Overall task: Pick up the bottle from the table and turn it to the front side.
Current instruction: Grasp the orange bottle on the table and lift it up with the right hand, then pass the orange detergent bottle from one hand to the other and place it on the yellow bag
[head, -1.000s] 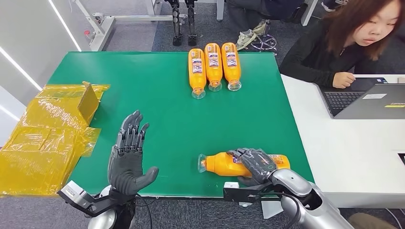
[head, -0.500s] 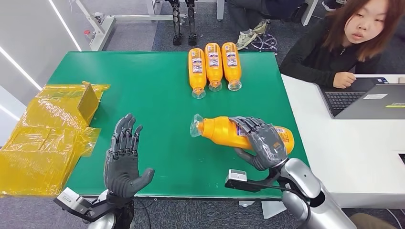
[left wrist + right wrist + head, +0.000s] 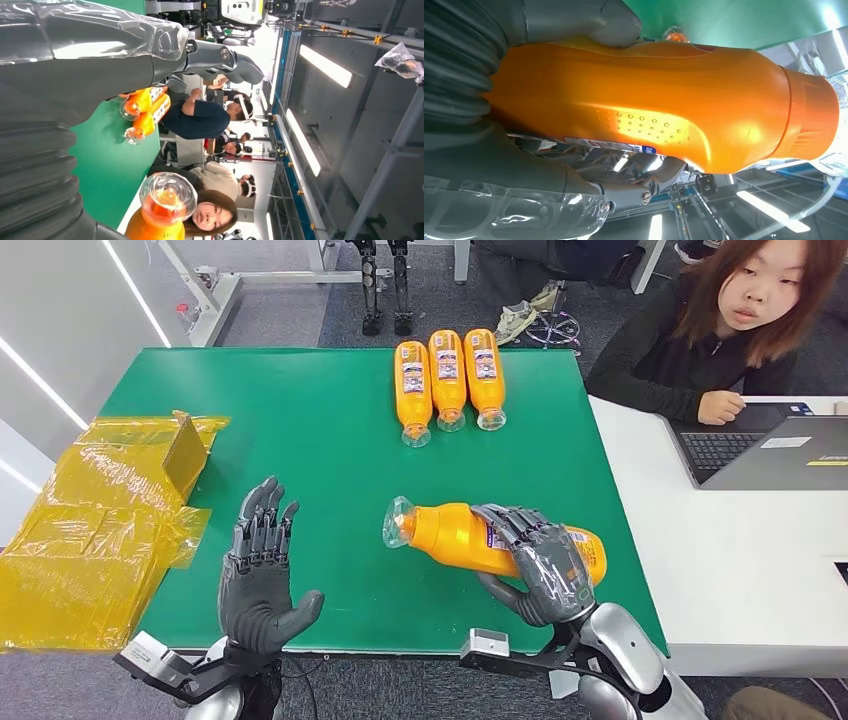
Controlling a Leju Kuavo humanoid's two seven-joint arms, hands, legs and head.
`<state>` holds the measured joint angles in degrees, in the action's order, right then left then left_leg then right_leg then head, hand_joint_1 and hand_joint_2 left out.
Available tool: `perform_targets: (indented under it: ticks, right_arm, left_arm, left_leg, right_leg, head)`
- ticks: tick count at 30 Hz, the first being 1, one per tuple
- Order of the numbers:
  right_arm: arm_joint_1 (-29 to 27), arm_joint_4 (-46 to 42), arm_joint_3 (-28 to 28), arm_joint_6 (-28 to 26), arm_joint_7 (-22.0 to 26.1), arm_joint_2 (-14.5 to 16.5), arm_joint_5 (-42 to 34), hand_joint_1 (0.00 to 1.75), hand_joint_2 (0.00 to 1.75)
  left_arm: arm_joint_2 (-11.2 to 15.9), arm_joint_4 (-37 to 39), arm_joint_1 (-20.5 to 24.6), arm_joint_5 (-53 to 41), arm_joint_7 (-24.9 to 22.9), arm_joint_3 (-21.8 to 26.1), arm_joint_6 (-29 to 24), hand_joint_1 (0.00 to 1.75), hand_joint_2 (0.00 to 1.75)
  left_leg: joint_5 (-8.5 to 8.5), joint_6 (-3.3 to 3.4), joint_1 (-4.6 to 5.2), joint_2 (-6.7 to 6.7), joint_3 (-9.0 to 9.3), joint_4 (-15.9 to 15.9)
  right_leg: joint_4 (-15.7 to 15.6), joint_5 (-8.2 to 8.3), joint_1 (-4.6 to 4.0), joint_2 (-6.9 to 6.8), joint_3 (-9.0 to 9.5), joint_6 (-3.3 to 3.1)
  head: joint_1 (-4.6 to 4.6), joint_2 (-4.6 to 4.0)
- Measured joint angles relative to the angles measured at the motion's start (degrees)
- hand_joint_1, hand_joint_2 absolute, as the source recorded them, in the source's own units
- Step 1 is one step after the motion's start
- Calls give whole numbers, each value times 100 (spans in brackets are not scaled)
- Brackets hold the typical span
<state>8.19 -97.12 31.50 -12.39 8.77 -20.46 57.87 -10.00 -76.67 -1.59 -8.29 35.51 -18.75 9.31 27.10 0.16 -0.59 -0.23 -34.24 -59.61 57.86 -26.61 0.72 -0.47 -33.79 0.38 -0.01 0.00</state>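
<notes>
Near edge, lower left of the head frame: our left hand stands palm-up with fingers spread, holding nothing, much where it was a second ago.

Lower centre-right: our right hand grips the orange bottle around its labelled middle. A second ago that bottle lay flat on the green table near the front edge; half a second ago it was lifted and tilted. Now its clear cap end has swung further toward the frame's left and sits a little lower. We judge the pick-up done and the turning under way; whether the front face is up yet we cannot tell from here, since the fingers cover most of the label.

The right wrist view gives what the head view lacks: the thumb pressing one side of the bottle, dark fingers wrapped round the other, a strip of label edge showing between them, and a dimpled orange face turned to the camera. The left wrist view looks along the table at the bottle's clear cap end-on.

Farther back, upper centre: three bottles lie side by side, touching, caps toward us. Yellow wrapping sits at the left edge. Upper right, a person sits at a laptop on a white desk
</notes>
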Motion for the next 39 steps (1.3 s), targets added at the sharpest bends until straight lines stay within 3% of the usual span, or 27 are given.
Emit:
perform_targets:
  ticks: [5, 9, 18, 23, 39]
  right_arm:
    - [-630, -110, -23, -763, 426, 195, -95, 175, 175]
    - [-930, -136, 50, -986, 552, 542, -34, 175, 175]
    - [-948, -437, 177, -768, 347, 1416, 298, 175, 175]
    - [-899, -691, 221, -553, 310, 1800, 331, 175, 175]
    - [-901, -919, 244, 128, 323, 2373, 213, 175, 175]
  left_arm:
    - [-34, 174, 229, 268, 2, -16, 215, 0, 175]
    - [-107, 357, 419, 542, -6, -78, 494, 0, 175]
    - [-346, 627, 735, 1249, -304, -392, 1336, 0, 175]
    - [-455, 984, 1066, 1571, -335, -616, 1486, 0, 175]
    - [-391, 1196, 1537, 2011, -412, -1009, 1489, 0, 175]
  left_leg:
    - [5, -2, 0, -1, -4, 3]
    - [8, -3, -1, 6, -3, 5]
    - [6, -4, -1, 7, -3, 4]
    - [6, -4, 0, 7, -3, 3]
    - [6, -5, -1, 8, -3, 4]
  right_leg:
    - [0, -6, 0, 0, -2, 1]
    - [2, -8, -1, 6, -6, -1]
    - [5, -7, 0, 7, -6, -1]
    - [5, -7, 1, 7, -6, -1]
    - [6, -7, 0, 8, -7, -2]
  head:
    - [1, 0]
    - [-1, -1]
    - [1, -1]
    - [1, 0]
    - [1, 0]
